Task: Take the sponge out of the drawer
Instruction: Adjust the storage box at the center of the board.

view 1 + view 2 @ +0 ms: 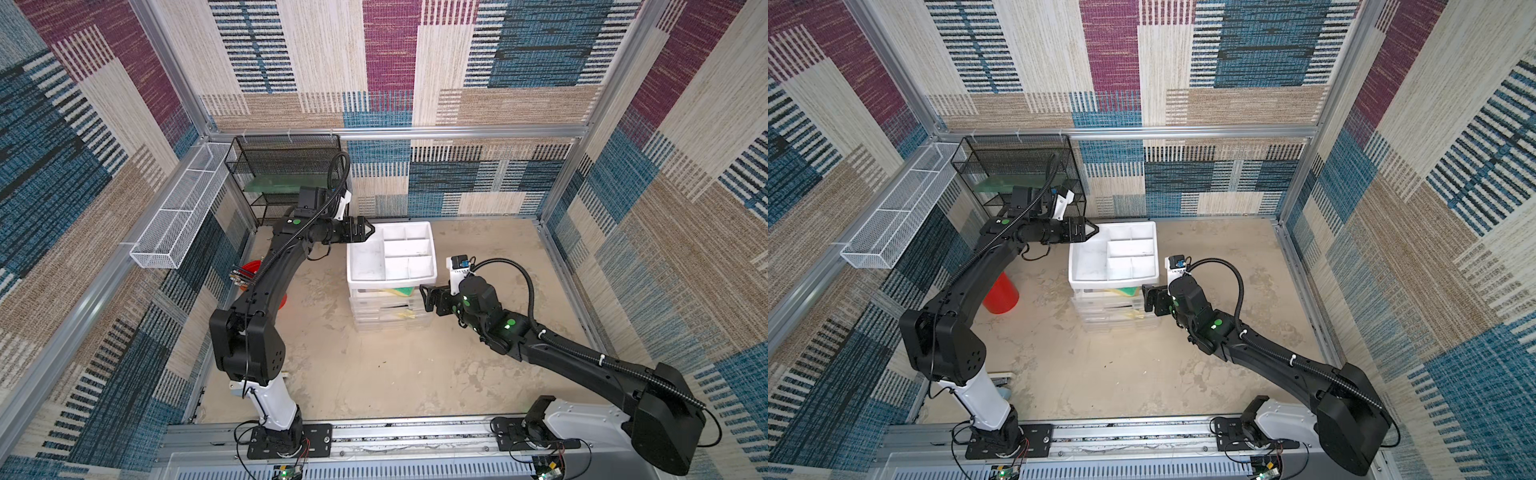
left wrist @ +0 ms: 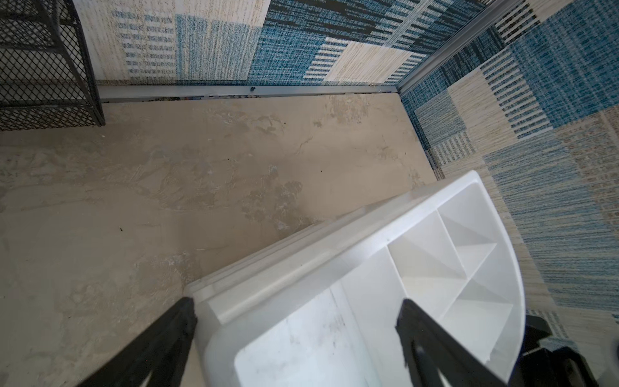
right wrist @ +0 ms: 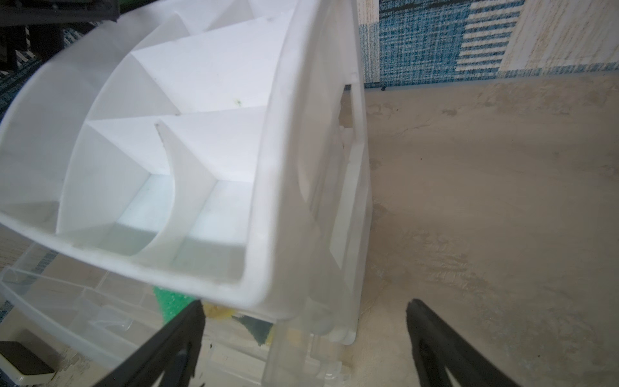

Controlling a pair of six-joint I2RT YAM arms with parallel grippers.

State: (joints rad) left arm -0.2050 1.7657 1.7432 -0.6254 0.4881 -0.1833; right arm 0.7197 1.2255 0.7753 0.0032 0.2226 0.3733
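Presently: green-and-yellow sponge [image 1: 402,291] lying in part-open top drawer [image 1: 372,296] of white three-drawer chest [image 1: 390,281]; left jaws open astride its far-left corner, likely bracing; right jaws open beside the drawer's near-right end, ready to reach.

1. Walls [image 1: 519,62]: woven patchwork of blue, purple, beige.
2. Floor [image 1: 395,374] is beige and mottled.
3. Black mesh rack [image 1: 282,160] stands far left; white mesh basket [image 1: 178,216] hangs on left wall.

One chest [image 1: 365,259], one sponge [image 1: 402,291], one black rack [image 1: 286,162], one white basket [image 1: 178,216], one red cup [image 1: 1001,296].
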